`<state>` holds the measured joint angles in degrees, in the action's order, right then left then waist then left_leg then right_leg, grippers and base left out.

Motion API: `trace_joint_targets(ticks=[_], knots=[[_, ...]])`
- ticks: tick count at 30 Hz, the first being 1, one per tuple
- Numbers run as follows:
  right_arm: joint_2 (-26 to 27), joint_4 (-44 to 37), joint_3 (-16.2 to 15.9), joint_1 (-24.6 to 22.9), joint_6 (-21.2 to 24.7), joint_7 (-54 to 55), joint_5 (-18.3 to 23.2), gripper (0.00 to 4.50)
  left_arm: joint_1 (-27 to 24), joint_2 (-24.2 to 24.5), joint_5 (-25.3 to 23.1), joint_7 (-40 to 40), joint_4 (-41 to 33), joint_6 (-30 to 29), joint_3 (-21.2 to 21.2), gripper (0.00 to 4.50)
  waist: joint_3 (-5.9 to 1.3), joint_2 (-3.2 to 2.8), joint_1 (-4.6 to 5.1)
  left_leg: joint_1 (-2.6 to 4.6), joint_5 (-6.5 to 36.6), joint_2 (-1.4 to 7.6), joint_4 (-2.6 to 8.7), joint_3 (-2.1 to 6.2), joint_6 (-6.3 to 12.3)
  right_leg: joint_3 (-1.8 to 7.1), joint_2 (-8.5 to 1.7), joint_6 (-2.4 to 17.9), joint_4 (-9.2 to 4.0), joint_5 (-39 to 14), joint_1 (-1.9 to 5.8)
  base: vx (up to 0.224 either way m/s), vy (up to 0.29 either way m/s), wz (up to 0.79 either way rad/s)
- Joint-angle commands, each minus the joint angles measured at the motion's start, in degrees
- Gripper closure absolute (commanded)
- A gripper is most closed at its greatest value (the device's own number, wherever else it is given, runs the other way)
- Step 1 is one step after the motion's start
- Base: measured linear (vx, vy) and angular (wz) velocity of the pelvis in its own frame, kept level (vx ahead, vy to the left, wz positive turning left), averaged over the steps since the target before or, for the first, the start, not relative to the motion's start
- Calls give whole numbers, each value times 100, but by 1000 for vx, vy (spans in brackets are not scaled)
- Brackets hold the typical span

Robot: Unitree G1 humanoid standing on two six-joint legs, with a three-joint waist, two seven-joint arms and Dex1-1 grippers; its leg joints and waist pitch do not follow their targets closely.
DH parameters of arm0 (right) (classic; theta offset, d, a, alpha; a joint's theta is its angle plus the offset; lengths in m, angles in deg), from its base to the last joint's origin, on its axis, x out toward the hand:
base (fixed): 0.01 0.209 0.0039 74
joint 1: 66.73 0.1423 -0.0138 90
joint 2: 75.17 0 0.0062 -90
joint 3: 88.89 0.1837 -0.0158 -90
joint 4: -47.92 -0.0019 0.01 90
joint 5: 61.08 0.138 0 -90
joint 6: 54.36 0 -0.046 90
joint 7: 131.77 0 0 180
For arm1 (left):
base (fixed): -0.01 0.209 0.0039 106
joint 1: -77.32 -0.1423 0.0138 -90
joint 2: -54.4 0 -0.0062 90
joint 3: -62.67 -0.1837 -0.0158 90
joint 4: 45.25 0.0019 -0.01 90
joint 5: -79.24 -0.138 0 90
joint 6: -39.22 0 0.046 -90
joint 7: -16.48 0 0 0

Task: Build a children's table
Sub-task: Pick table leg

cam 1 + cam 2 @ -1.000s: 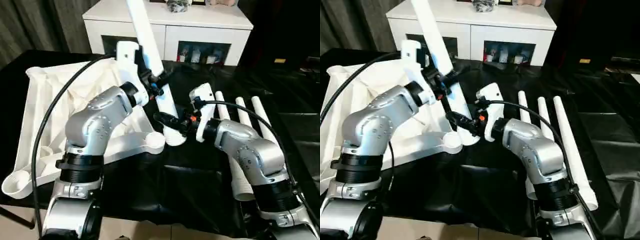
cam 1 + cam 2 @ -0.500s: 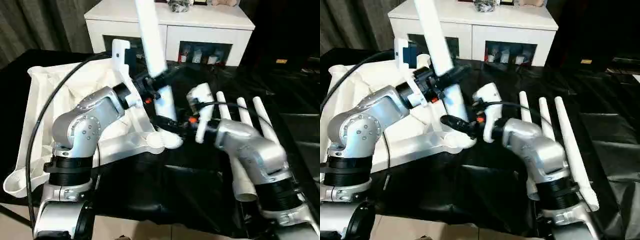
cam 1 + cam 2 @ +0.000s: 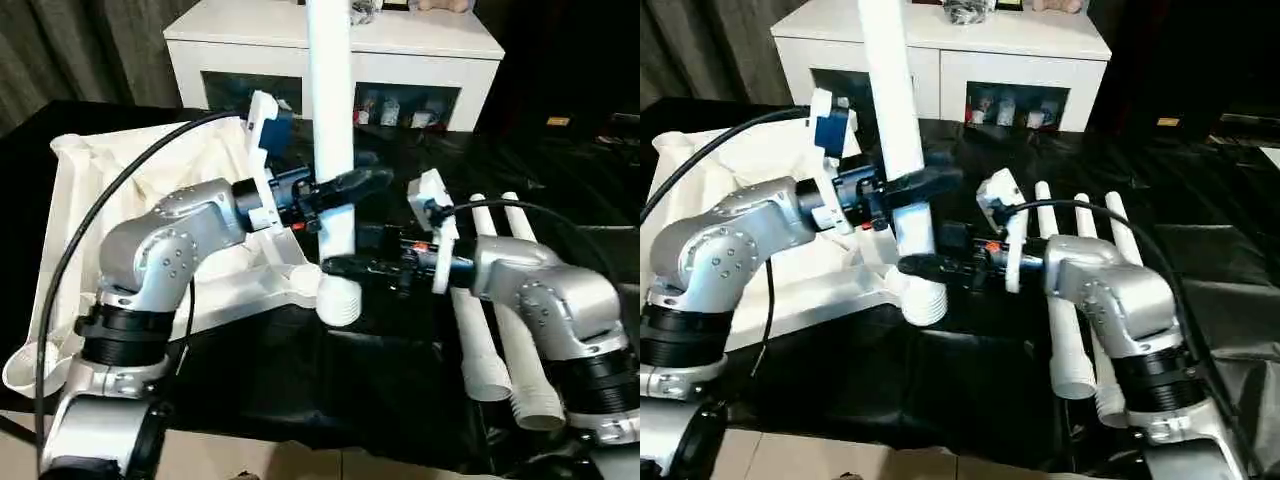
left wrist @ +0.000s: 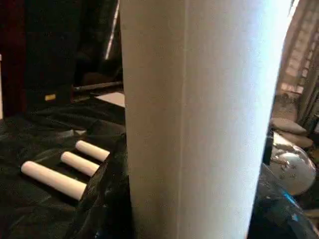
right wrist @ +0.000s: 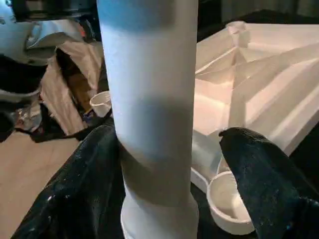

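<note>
1. Left end effector [image 3: 345,188] is gripping the long tapered white plastic tube leg [image 3: 331,110] at mid-length, holding it upright w/ its ribbed wide end down, just beside the tabletop's near corner socket [image 3: 305,281].
2. Right end effector [image 3: 345,266] is sitting low on the same leg; fingers [image 5: 259,179] are standing wide, one each side, w/ a gap showing on one side.
3. White plastic rectangular tabletop [image 3: 150,190] is lying underside up on the black-covered surface [image 3: 330,390], on the robot's left.
4. Three more white tube legs [image 3: 480,350] are lying side by side on the right.
5. White cabinet w/ glass doors [image 3: 400,50] is standing behind.
</note>
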<state>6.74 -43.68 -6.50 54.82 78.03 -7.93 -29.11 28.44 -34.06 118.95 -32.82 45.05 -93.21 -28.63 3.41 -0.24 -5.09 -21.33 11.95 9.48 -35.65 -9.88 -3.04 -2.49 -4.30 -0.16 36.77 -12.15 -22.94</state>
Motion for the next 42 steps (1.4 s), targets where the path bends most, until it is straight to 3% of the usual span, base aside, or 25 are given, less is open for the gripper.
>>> trace_joint_targets(ticks=[1, 17, 34, 39, 41, 42], knots=[[-68, -96, -51, 114, 92, -103, 83, 97, 138, 23, -19, -90, -77, 19, -100, 267, -418, -18, -5, 58, 315, 295, 407, 93, 130, 253, -364, 1670, -346, 281, 356, 0, 0, 0], [42, -10, -244, 181, 300, -407, 236, 97, 165, 10, -107, -357, -67, 115, -303, 267, -419, -3, -15, 59, 325, 305, 406, 91, 128, 256, -378, 1694, -349, 179, 356, 0, 0, 0], [60, -65, -296, 112, 358, -544, 273, 254, 137, -162, 49, -394, -153, 27, -202, 268, -428, -5, -16, 58, 279, 302, 397, 89, 144, 254, -374, 1740, -339, 297, 363, 0, 0, 0], [111, -50, -276, 100, 346, -507, 279, 262, 128, -214, 86, -417, -199, -17, -226, 268, -427, -11, -18, 56, 299, 300, 396, 91, 145, 253, -372, 1736, -343, 256, 362, 0, 0, 0], [141, -35, -259, 105, 357, -497, 303, 193, 119, -218, 98, -448, -219, -27, -245, 268, -430, -9, -20, 59, 286, 302, 397, 93, 150, 252, -374, 1736, -340, 266, 361, 0, 0, 0], [145, -35, -256, 106, 366, -504, 315, 190, 115, -221, 102, -457, -225, -31, -248, 268, -428, -9, -20, 56, 284, 301, 397, 93, 152, 252, -375, 1738, -341, 269, 363, 0, 0, 0]])
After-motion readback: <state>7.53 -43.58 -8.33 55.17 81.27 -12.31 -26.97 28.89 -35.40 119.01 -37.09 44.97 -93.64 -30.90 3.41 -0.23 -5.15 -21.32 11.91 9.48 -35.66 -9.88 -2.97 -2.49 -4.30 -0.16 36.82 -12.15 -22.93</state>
